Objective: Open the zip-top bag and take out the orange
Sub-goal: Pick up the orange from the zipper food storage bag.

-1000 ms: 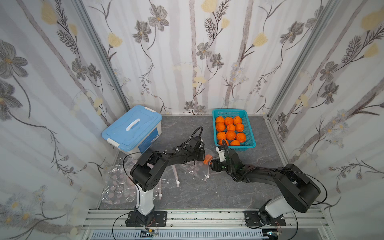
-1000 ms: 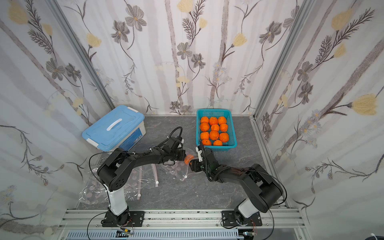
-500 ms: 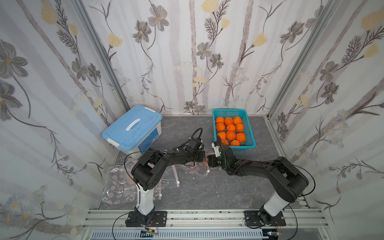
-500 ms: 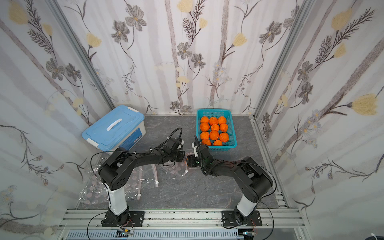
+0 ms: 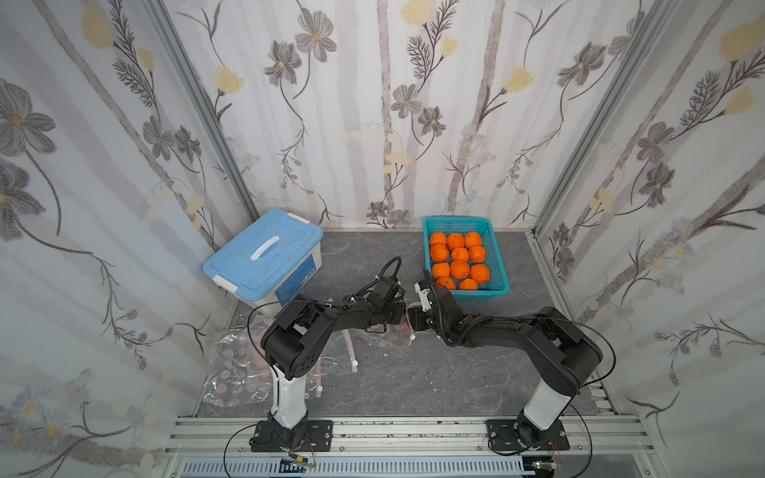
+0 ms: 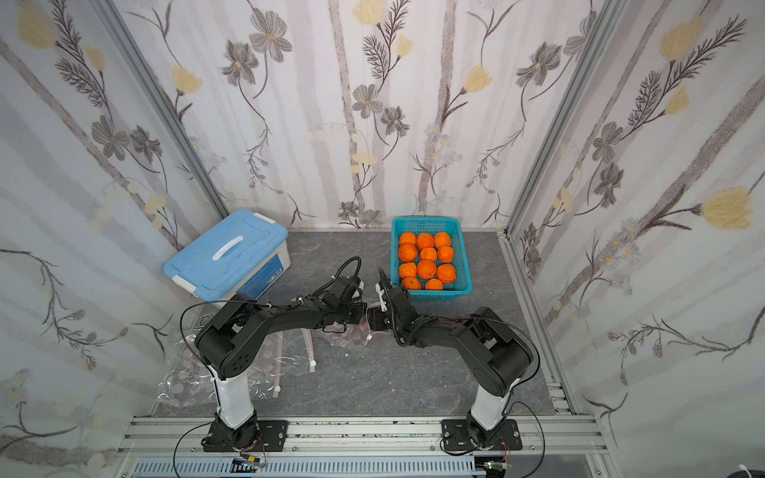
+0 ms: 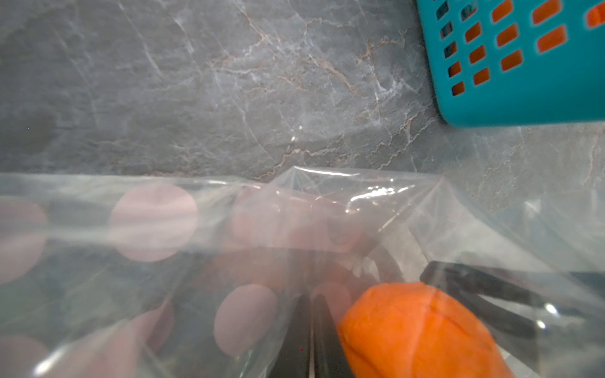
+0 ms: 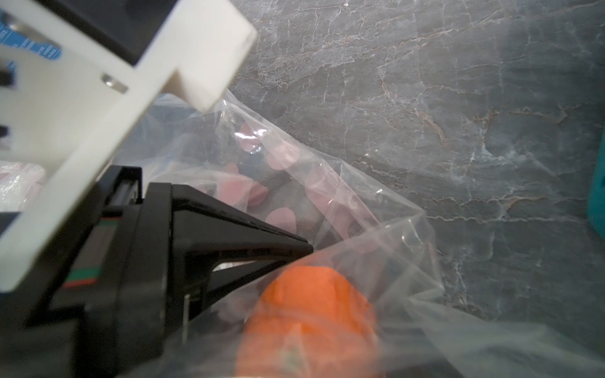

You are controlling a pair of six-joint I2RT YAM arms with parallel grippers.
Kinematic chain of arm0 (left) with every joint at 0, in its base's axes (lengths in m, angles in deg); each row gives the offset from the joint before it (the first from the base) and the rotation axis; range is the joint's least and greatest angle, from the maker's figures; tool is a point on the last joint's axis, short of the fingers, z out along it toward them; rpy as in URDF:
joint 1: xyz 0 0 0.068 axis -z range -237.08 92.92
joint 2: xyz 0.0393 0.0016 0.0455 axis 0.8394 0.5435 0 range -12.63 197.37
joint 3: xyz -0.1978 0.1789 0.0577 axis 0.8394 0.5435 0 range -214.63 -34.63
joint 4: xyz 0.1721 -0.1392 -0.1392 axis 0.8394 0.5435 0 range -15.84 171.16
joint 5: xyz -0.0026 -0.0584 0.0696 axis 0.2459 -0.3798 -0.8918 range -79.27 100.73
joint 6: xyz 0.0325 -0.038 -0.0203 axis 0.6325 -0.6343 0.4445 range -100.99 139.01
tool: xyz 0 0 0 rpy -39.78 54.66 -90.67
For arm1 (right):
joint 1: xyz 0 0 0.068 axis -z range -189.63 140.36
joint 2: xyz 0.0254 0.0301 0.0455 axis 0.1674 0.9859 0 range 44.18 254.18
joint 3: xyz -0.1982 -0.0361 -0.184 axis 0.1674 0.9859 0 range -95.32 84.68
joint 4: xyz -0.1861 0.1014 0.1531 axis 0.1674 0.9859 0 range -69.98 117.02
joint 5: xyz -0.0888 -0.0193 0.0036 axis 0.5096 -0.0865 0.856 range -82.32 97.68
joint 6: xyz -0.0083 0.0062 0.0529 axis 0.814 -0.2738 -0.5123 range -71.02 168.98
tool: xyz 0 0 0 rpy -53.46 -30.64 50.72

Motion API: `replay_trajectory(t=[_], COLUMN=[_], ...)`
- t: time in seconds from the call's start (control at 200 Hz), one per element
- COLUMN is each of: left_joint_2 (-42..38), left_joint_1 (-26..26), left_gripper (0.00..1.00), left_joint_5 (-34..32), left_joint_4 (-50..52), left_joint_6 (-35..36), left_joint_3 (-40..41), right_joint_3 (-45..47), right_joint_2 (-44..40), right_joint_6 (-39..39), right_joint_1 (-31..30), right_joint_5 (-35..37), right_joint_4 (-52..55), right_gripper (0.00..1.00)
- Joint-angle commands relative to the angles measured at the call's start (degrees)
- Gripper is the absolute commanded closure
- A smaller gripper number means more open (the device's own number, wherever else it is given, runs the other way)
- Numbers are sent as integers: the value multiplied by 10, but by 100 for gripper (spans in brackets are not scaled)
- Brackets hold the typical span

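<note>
While left gripper (image 8: 307, 251) clenches zip-top bag (image 7: 294, 196) film, right gripper (image 5: 410, 320) straddles orange (image 7: 415, 327) inside bag, mid-frame in both top views; grasp cannot tell; extraction step; next: firm squeeze, withdraw clear of film

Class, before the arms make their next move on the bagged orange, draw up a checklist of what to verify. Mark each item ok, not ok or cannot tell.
1. Left gripper shut on the zip-top bag: ok, its fingers pinch the film in the right wrist view.
2. Orange inside the bag, right in front of the right wrist camera: ok.
3. Right gripper holding the orange: cannot tell; its own fingertips are hidden.
4. Bag mouth open wide enough: cannot tell; folds of film hide the edge.
5. Teal basket apart from the bag: ok, a strip of table shows between them.
</note>
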Motion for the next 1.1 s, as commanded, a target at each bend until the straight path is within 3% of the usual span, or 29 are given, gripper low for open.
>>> replay_trajectory(t=[0.0,0.42,0.674,1.094], left_joint_2=[-5,-11,-16,-27], left_joint_1=[1,-1,-3,-7], left_gripper=[91,91,91,91], left_joint_5=[10,11,9,6], left_joint_4=[-8,-10,-7,-5], left_joint_6=[6,4,6,11], left_joint_3=[2,5,8,18], right_joint_3=[-2,16,45,70], right_joint_2=[4,-22,-53,-155], right_joint_6=[15,32,36,48], right_joint_1=[-11,-22,-22,-20], right_joint_5=[-26,-13,-17,-5], right_joint_4=[18,25,21,73], right_gripper=[32,30,50,52])
